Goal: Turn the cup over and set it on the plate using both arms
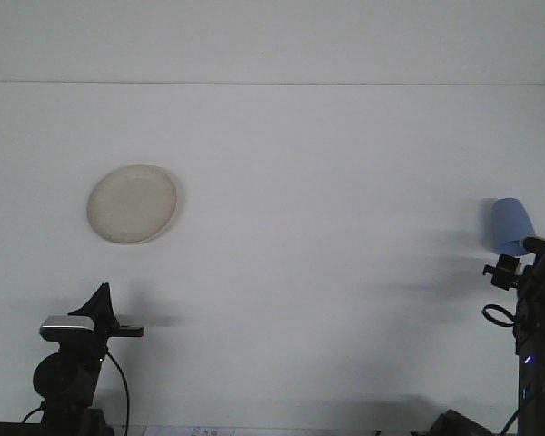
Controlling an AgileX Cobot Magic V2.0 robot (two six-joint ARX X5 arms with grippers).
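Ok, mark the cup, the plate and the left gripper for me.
blue cup (510, 223), front view, on its side wall.
plate (132, 203), front view, on its bare centre.
left gripper (100, 302), front view, on its dark pointed fingers.

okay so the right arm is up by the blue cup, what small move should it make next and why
Probably ease the right gripper forward and around the blue cup. The cup lies on its side at the table's right edge, partly hidden behind the arm, and a grasp can't be confirmed. The plate lies far left near the left gripper, so the cup must be grasped first.
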